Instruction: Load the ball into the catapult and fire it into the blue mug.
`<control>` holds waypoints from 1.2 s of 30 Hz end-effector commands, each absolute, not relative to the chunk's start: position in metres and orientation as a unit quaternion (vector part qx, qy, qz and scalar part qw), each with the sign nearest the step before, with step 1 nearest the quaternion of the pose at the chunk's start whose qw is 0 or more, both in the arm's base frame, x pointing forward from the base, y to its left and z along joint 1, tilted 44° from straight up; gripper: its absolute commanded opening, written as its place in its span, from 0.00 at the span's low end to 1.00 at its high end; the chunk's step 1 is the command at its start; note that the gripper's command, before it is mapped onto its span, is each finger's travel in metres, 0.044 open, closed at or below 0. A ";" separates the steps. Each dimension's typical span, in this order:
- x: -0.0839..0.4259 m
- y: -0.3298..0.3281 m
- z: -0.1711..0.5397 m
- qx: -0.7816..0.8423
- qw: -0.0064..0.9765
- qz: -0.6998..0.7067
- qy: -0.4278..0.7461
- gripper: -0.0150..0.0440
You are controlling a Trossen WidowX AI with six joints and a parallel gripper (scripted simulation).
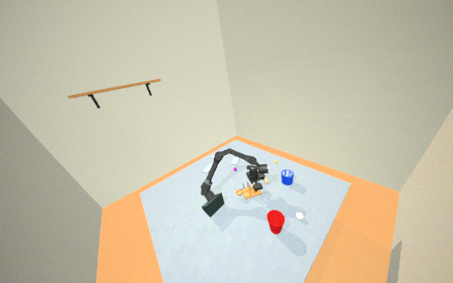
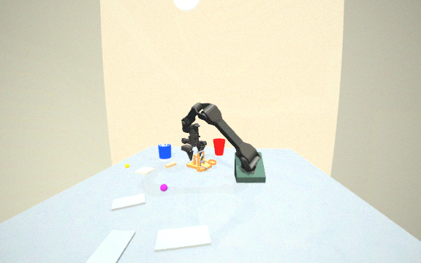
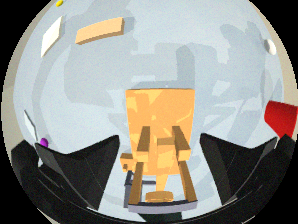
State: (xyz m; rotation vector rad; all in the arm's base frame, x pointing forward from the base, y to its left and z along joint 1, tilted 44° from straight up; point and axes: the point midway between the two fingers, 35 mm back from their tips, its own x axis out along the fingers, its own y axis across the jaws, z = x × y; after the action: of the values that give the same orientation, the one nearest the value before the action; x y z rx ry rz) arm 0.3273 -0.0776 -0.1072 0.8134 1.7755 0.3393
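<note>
The orange catapult (image 1: 252,193) (image 2: 192,165) (image 3: 160,110) stands on the table, its ring-shaped arm end on the robot-base side. My gripper (image 2: 196,155) (image 3: 160,135) is open and points down over it, one finger on each side of its uprights, with nothing held. The blue mug (image 1: 287,178) (image 2: 164,151) stands upright beyond the catapult and is not in the wrist view. A purple ball (image 1: 235,169) (image 2: 164,187) (image 3: 44,143) and a smaller yellow ball (image 1: 275,162) (image 2: 127,166) (image 3: 59,3) lie on the table. I see no ball on the catapult.
A red cup (image 1: 275,222) (image 2: 218,147) (image 3: 281,119) stands to one side, near a white rounded object (image 1: 299,215) (image 3: 270,47). A tan block (image 2: 170,165) (image 3: 100,31) lies close to the catapult. Several flat white pieces lie about, one a plate (image 2: 183,237) in front.
</note>
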 end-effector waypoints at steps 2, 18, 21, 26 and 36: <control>0.338 -0.122 -0.065 0.341 0.558 0.139 0.744 1.00; 0.343 -0.165 -0.016 0.343 0.569 0.132 0.735 1.00; 0.356 -0.134 -0.018 0.334 0.571 0.142 0.736 0.87; 0.390 -0.061 0.015 0.293 0.596 0.172 0.727 0.76; 0.384 0.111 0.092 0.225 0.622 0.279 0.696 0.76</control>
State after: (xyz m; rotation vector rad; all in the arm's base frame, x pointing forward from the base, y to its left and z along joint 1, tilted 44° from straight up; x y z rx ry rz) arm 0.3968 0.0676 0.0736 0.5412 1.6113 0.5716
